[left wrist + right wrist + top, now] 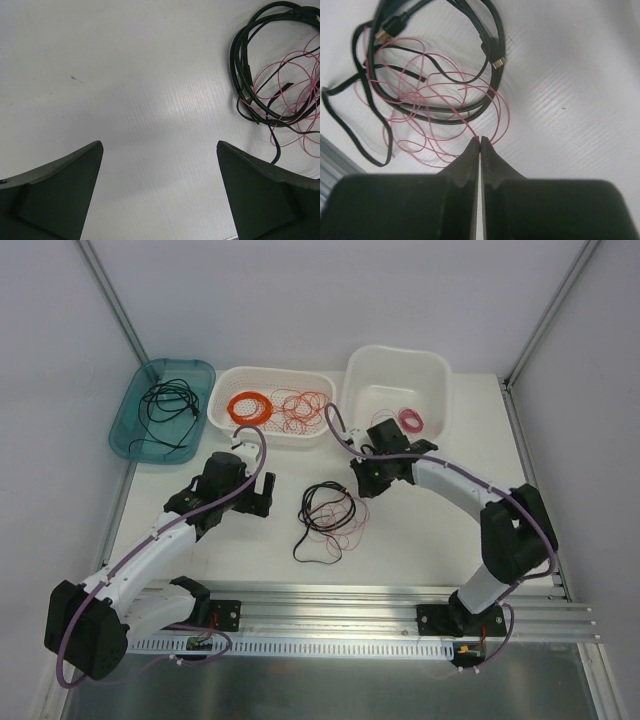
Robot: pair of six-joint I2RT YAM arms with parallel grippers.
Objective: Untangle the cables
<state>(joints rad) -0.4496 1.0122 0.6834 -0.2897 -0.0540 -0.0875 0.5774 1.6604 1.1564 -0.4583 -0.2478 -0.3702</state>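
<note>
The cables lie mid-table as a loose tangle of black cable and thin pinkish-red wire. In the right wrist view the tangle spreads just ahead of my right gripper, whose jaws are pressed together on a strand of the pink wire. From above, the right gripper sits at the tangle's upper right edge. My left gripper is open and empty, to the left of the tangle. In the left wrist view it hangs over bare table, with the tangle at the upper right.
At the back stand a teal tray holding a black cable, a white basket with a neat orange coil and loose red wire, and a white tub with a small pink coil. An aluminium rail runs along the front.
</note>
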